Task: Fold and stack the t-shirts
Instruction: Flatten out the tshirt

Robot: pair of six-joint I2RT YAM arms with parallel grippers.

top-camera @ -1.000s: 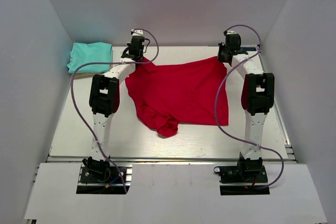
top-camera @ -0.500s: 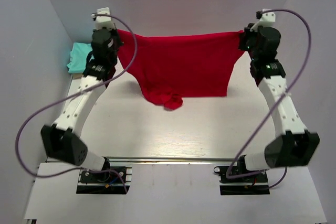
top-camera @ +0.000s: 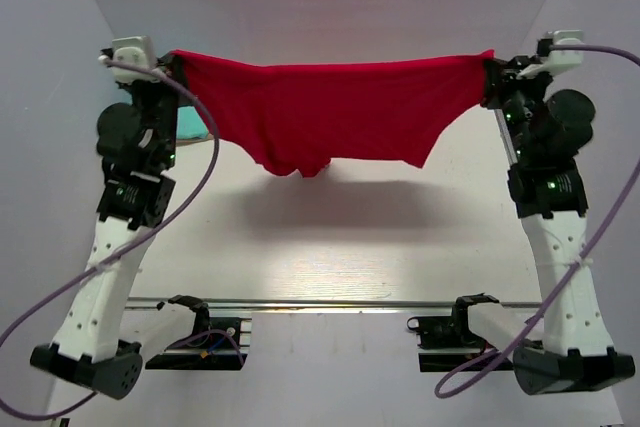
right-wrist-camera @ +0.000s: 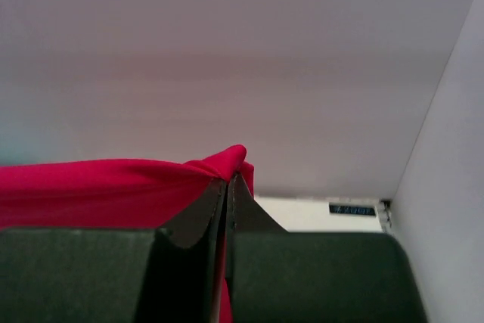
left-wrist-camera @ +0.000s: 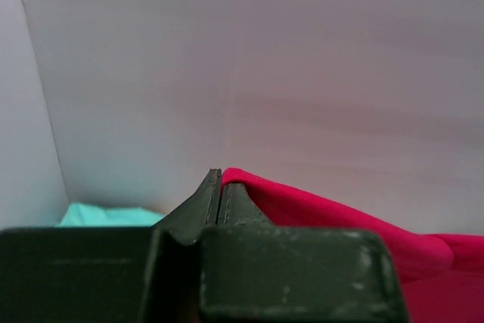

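Note:
The red t-shirt (top-camera: 330, 112) hangs stretched in the air between both grippers, high above the table, its lower part bunched at the middle. My left gripper (top-camera: 176, 57) is shut on its left corner; the red cloth (left-wrist-camera: 318, 209) leaves its closed jaws to the right. My right gripper (top-camera: 490, 65) is shut on its right corner, where red cloth (right-wrist-camera: 113, 187) bulges over the jaw tips. The teal t-shirt (top-camera: 192, 123) lies at the far left, mostly hidden behind the left arm; a strip of it shows in the left wrist view (left-wrist-camera: 106, 215).
The white table (top-camera: 340, 237) lies below the hanging shirt, with the shirt's shadow on it. White walls close in the left, right and back. The arm bases and purple cables sit at the near edge.
Both arms have risen and spread apart, lifting the red t-shirt off the table until it hangs taut between them. The teal t-shirt has not moved.

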